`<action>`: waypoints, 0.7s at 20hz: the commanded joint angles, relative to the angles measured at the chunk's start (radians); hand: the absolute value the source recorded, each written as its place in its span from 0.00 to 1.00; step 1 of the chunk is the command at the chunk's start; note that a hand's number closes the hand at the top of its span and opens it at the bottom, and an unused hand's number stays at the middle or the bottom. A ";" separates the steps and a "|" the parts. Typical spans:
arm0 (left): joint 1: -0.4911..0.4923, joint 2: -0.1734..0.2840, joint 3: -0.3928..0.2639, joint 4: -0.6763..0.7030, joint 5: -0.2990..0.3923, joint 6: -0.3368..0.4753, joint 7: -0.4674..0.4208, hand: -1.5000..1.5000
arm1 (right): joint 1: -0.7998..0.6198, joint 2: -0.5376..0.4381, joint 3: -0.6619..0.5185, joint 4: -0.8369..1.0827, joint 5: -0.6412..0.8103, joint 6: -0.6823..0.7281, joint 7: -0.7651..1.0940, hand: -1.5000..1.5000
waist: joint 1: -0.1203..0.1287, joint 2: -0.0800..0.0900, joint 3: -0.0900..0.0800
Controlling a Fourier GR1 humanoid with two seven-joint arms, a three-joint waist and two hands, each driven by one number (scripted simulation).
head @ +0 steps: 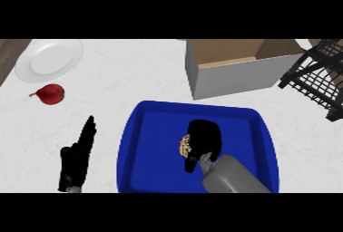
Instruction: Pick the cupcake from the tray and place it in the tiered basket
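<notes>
Tan and crumbly-looking, the cupcake (pixel 183 146) sits near the middle of the blue tray (pixel 150 136), mostly hidden: only its left side shows beside the right hand (pixel 204 138). That hand lies over it from the right, touching it, and its thumb shows below the cake, but whether the fingers are curled round the cake or merely resting against it cannot be told. The cake appears to be on the tray floor, not lifted.

Beyond the tray's far edge stands an open cardboard box (pixel 234 72), and at the counter's far right corner the black wire tiered basket (pixel 315 74) comes partly into view, well apart from the cupcake. At the tray's left, on the white counter (pixel 120 72), the left hand (pixel 77 156) rests open with straight fingers pointing away from the robot. Farther off, near the far left corner, lie a red pear (pixel 51 94) and a white plate (pixel 49 59).

By my reading, the task is at the grasp: lifting, carrying across and setting the cake in the basket all remain.
</notes>
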 commanded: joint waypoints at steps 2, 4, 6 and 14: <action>0.035 0.002 0.027 0.011 0.007 0.021 0.005 0.50 | 0.171 -0.325 -0.132 -0.097 -0.029 -0.060 -0.138 1.00 | -0.056 0.002 0.001; 0.057 0.005 0.046 0.014 0.023 0.017 -0.020 0.50 | 0.198 -0.447 -0.273 -0.087 -0.100 -0.062 -0.185 1.00 | -0.090 0.002 0.001; 0.097 0.011 0.048 -0.009 0.022 0.023 -0.026 0.50 | 0.235 -0.566 -0.386 -0.066 -0.142 -0.101 -0.266 1.00 | -0.103 -0.001 0.003; 0.096 0.013 0.039 -0.022 0.015 0.017 -0.007 0.50 | 0.363 -0.752 -0.832 -0.177 -0.505 -0.136 -0.507 1.00 | -0.086 -0.006 -0.001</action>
